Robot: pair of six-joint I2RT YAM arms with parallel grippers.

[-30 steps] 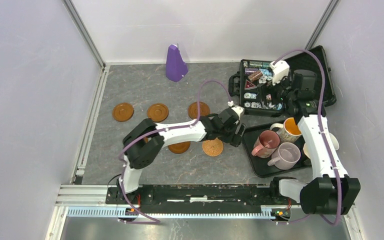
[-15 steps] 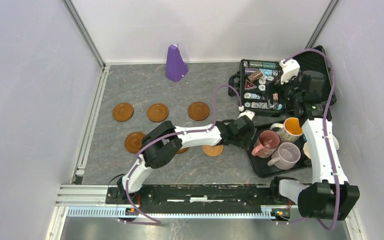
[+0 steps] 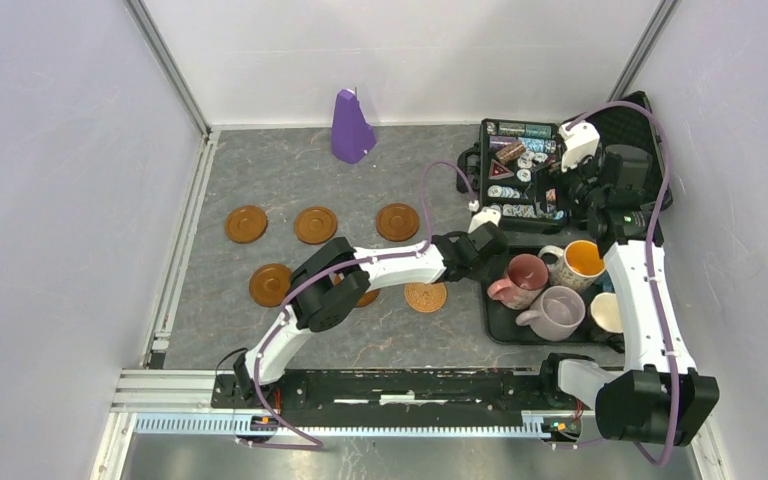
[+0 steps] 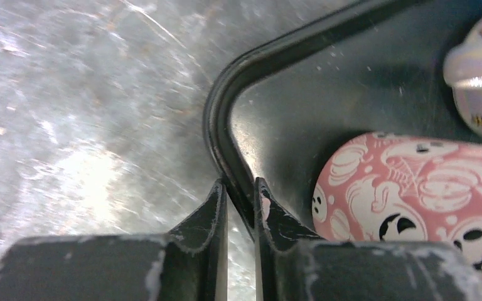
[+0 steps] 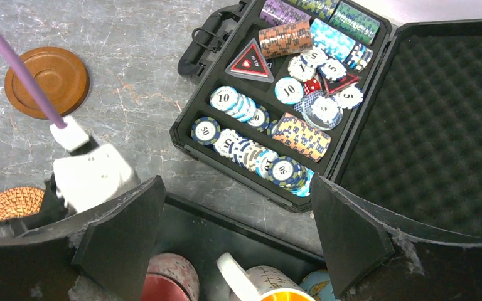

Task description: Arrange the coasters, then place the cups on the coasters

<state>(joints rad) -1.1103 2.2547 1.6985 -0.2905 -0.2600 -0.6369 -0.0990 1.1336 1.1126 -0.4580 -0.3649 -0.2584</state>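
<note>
Left gripper (image 4: 240,188): jaws pinched together on the raised rim of the black tray (image 4: 226,94), at its left corner. One finger is outside over the grey table (image 4: 69,125), the other inside the tray. No cup is held.

Right gripper (image 5: 237,188): jaws wide apart, nothing between them. It hovers over the open black case, beyond the tray's far edge.

Cups: all visible ones stand in the tray, none on a coaster.
- The pink mug (image 3: 520,278) is nearest the left gripper and printed with white pumpkins, ghost faces and a web, no words.
- The lilac mug (image 3: 557,312) is just beside it.
- The white mug (image 3: 582,262) with orange inside carries dark script, too small to read.
- A pale cup (image 3: 606,312) sits at the tray's right side, partly behind the right arm.

Coasters: three dark brown coasters (image 3: 315,225) lie in a far row, with a fourth nearer and a fifth mostly under the left arm. The patterned coaster (image 3: 425,297) lies near the tray's left edge, not touching it.

Legible: the poker chips (image 5: 224,98) in the case read "10", "50", "5" and "1". The text on the red triangular marker is unreadable.
</note>
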